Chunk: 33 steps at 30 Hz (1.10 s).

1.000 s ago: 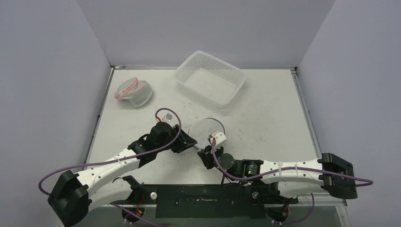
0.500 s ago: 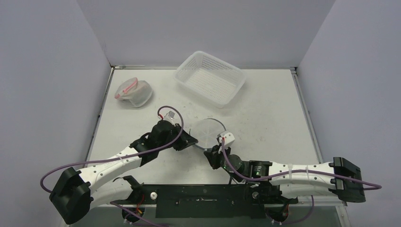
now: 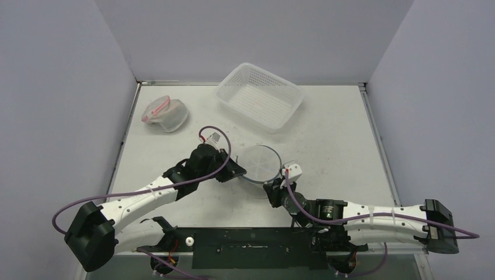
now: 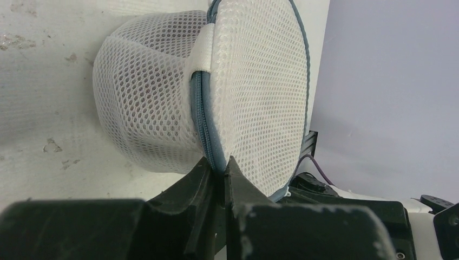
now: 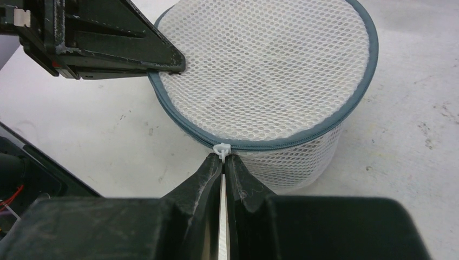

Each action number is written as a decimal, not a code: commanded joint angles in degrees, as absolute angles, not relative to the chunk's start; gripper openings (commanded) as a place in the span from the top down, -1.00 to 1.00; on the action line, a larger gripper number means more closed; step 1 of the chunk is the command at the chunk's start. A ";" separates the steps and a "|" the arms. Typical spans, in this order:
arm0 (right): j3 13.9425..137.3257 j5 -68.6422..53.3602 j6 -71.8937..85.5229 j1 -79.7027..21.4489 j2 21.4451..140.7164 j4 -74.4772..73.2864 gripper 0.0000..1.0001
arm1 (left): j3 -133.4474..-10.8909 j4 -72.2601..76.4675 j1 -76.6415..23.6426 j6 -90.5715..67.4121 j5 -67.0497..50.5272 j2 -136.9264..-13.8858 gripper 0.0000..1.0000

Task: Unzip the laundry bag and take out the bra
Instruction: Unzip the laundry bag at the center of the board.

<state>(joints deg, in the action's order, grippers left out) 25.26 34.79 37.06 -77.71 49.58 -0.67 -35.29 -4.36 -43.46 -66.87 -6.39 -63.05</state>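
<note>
laundry bag (image 3: 260, 164): mid-table (image 3: 333, 140), toward the front
basket (image 3: 260, 96): behind the bag
pouch (image 3: 165, 114): back left
left gripper (image 4: 218, 167): on the bag's left edge
right gripper (image 5: 222, 161): at the bag's front, on the zip pull (image 5: 222, 148)

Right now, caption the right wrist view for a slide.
Right gripper pinches the zip pull of the mesh laundry bag; left gripper clamps its rim.

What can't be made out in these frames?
- Bra: in no view; the laundry bag mesh screens its inside.
- Far side of the zipper: right wrist view, cut off by the top edge; the left claw covers another stretch.
- Mesh pouch at far left: top view, too small to tell what is inside.
</note>
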 commanded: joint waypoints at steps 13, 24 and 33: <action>26.75 37.81 34.92 -78.99 45.81 -2.35 0.89 | -54.43 -3.23 -43.27 -57.21 -18.28 -78.06 0.85; 27.83 34.50 32.85 -79.05 52.51 6.75 0.89 | -47.17 -14.29 -42.28 -57.33 -13.22 -69.21 -0.73; 29.52 31.14 31.05 -78.15 58.65 12.27 0.89 | -37.45 -14.84 -43.51 -67.64 -11.96 -57.21 -0.74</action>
<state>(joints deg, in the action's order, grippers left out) 26.30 33.04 32.29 -78.41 56.77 6.44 -39.16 -15.33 -42.83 -62.57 -13.28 -60.29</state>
